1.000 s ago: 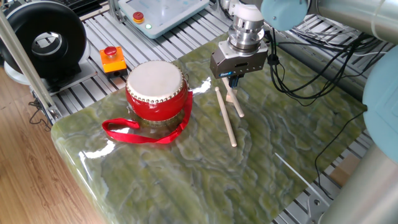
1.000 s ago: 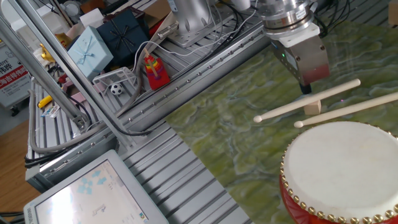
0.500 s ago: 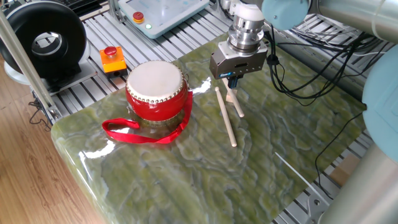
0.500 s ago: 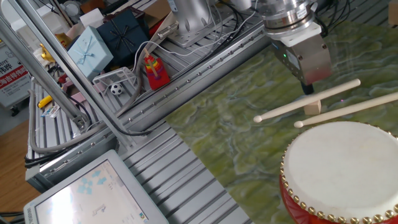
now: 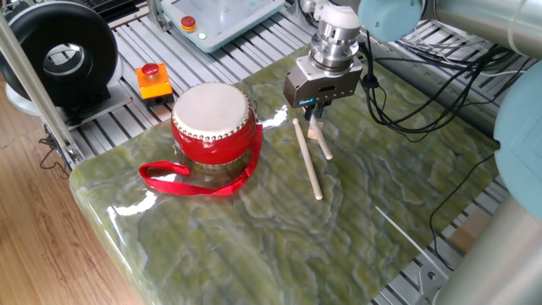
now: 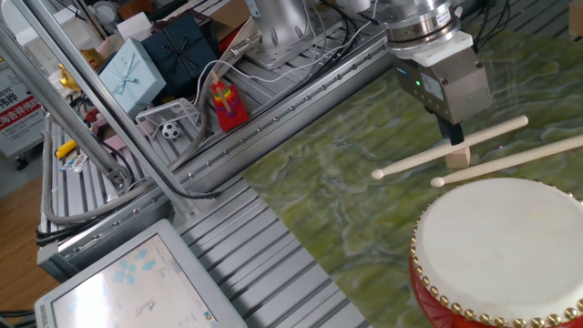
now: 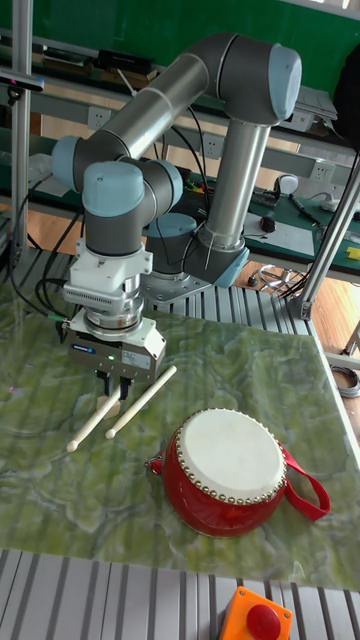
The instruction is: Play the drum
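We see the gripper (image 7: 117,385) poised over two drumsticks (image 5: 306,158) beside the drum (image 5: 213,124); its jaws are too hidden to judge, and we read no markings.

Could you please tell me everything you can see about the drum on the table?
The drum is small and round, with a glossy red body, a plain white skin head and a ring of pale studs around the rim. It stands upright, head up, on the green marbled table. A red ribbon strap fixed to its side lies looped on the tabletop. Two wooden drumsticks lie apart from it, and the gripper does not touch it.
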Available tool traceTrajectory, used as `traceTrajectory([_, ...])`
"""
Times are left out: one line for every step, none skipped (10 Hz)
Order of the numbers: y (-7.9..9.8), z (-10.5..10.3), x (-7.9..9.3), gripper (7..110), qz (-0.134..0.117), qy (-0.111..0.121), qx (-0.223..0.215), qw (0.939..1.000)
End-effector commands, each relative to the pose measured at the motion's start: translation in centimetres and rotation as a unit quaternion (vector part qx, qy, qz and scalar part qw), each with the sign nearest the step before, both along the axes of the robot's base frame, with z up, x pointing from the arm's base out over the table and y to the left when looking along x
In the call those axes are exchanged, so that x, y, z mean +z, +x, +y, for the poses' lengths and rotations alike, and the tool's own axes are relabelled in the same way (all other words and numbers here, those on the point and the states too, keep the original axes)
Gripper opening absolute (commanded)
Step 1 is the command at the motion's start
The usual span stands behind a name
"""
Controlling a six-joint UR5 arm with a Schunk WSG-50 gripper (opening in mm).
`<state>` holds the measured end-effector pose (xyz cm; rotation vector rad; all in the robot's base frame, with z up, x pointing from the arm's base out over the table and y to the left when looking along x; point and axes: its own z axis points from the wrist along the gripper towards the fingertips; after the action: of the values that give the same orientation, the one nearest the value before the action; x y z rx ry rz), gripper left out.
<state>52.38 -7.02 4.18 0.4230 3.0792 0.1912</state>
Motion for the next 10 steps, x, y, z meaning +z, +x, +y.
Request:
traceTrajectory([0.1, -1.1, 0.1, 66, -0.005, -0.019, 0.015, 0.9997])
traceTrajectory([-0.4, -1.8, -0.2, 66, 0.003, -0.030, 0.009, 0.9995])
traceTrajectory([-0.7, -2.0, -0.4, 66, 0.006, -0.027, 0.008, 0.9996])
traceTrajectory([-1.0, -2.3, -0.6, 66, 0.009, -0.025, -0.005, 0.9996])
traceTrajectory([-1.5, -2.2, -0.4, 66, 0.021, -0.021, -0.022, 0.9993])
traceTrajectory([-1.6, -1.9, -0.2, 66, 0.024, -0.014, -0.032, 0.9991])
traceTrajectory([-1.4, -2.1, -0.1, 44, 0.025, -0.017, -0.043, 0.9986])
traceTrajectory([-1.0, -2.2, -0.2, 44, 0.020, -0.015, -0.059, 0.9979])
traceTrajectory([-0.6, -2.8, -0.3, 44, 0.014, -0.023, -0.066, 0.9974])
traceTrajectory([-0.4, -2.9, -0.4, 44, 0.011, -0.025, -0.068, 0.9973])
